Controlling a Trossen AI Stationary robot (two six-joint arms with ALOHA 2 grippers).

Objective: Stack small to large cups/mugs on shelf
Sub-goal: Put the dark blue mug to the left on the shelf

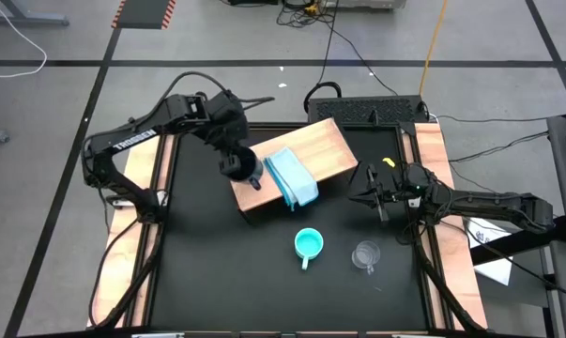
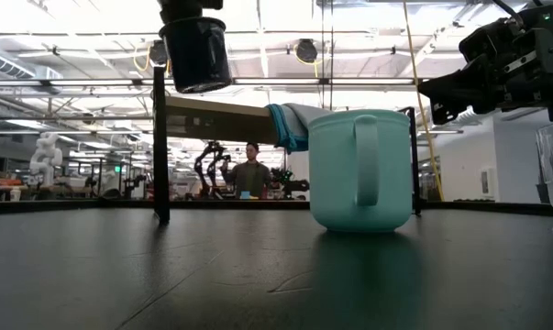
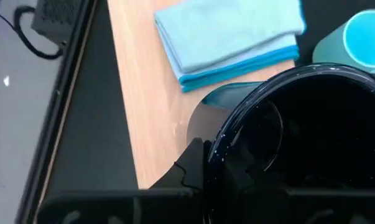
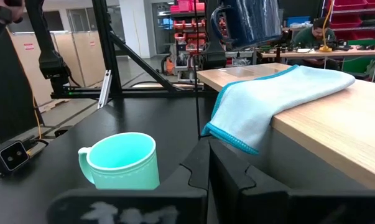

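My left gripper (image 1: 236,167) is shut on the dark navy mug (image 1: 251,173) and holds it over the near left end of the tan wooden shelf (image 1: 311,145). In the low view the mug (image 2: 195,53) hangs just above the shelf top (image 2: 221,115). The turquoise cup (image 1: 308,244) stands upright on the black table in front of the shelf. The clear glass mug (image 1: 365,254) stands to its right. My right gripper (image 1: 365,197) is shut and empty, level, right of the shelf, pointing at it. My left gripper holds the dark mug by its rim (image 3: 219,149) from above, pointing down. One finger (image 3: 190,165) is outside the wall; the other seems to be inside the mug. The mug hangs upright below the fingers, clear of the shelf.
A folded pale blue cloth (image 1: 290,176) lies on the shelf beside the mug and droops over the shelf's near edge (image 4: 249,118). A small yellow thing (image 1: 388,162) lies far right. A person (image 2: 250,174) stands in the room beyond the table.
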